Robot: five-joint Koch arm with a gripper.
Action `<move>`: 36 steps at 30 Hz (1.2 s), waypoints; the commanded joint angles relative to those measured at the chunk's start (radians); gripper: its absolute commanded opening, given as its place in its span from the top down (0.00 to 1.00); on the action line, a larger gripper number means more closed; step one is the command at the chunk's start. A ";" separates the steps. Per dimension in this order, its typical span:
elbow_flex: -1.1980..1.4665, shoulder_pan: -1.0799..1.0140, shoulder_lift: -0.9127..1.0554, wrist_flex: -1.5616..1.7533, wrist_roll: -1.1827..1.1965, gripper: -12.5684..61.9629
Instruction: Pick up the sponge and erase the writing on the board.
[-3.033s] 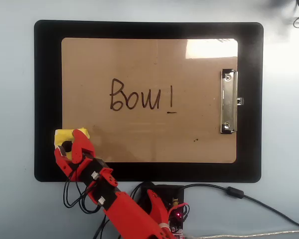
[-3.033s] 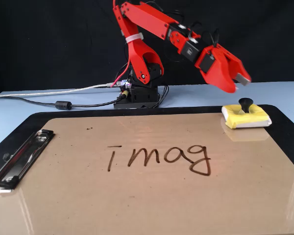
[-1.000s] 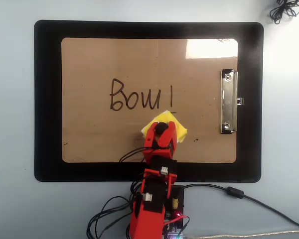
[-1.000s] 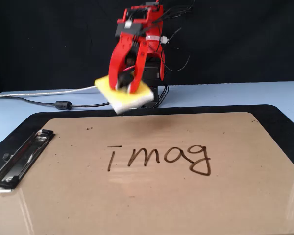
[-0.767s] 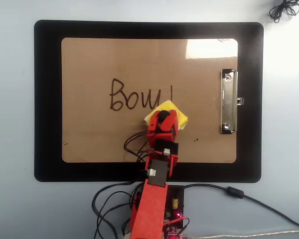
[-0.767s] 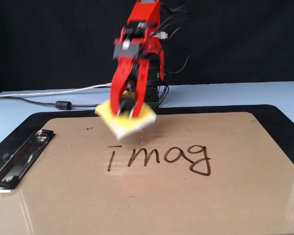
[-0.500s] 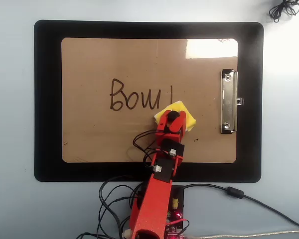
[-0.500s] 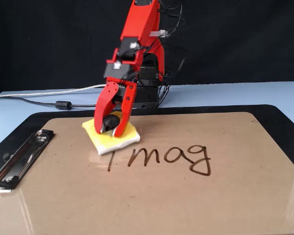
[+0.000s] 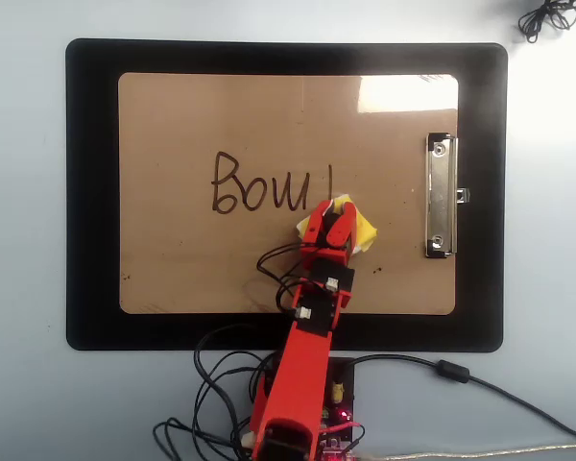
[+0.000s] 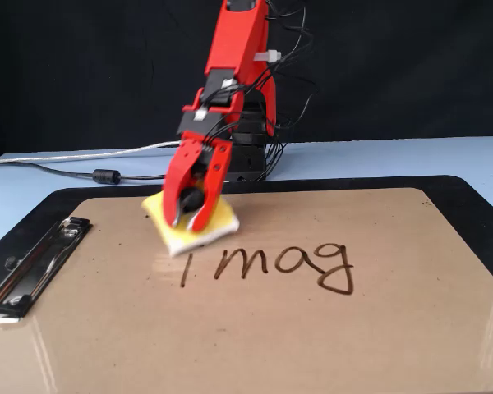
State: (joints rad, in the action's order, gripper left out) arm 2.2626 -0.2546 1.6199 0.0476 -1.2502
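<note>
The tan board [image 9: 192, 259] lies on a black mat, also seen in the fixed view [image 10: 312, 345]. The dark brown writing [image 9: 264, 184] reads "Bow" plus an upright stroke; it also shows in the fixed view [image 10: 287, 261]. My red gripper [image 9: 332, 211] is shut on the yellow sponge [image 9: 366, 231] and holds it on the board at the lower end of the exclamation stroke. In the fixed view the gripper [image 10: 189, 222] presses the sponge [image 10: 222, 223] down, slightly tilted. The bottom of the exclamation mark is hidden under the sponge.
The silver clip [image 9: 440, 197] sits on the board's right short edge in the overhead view, left in the fixed view [image 10: 33, 263]. The black mat [image 9: 91, 192] surrounds the board. Loose cables [image 9: 221, 375] lie by the arm's base; a coiled wire [image 9: 547, 17] lies at the top right.
</note>
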 commanded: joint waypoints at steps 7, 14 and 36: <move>-0.129 -0.014 -0.169 0.055 -0.055 0.94; 0.275 -0.020 0.238 0.075 -0.066 0.94; 0.362 0.061 0.161 0.380 -0.268 0.94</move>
State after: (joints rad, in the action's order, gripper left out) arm 2.6308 -0.1917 1.7058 0.4188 -1.5048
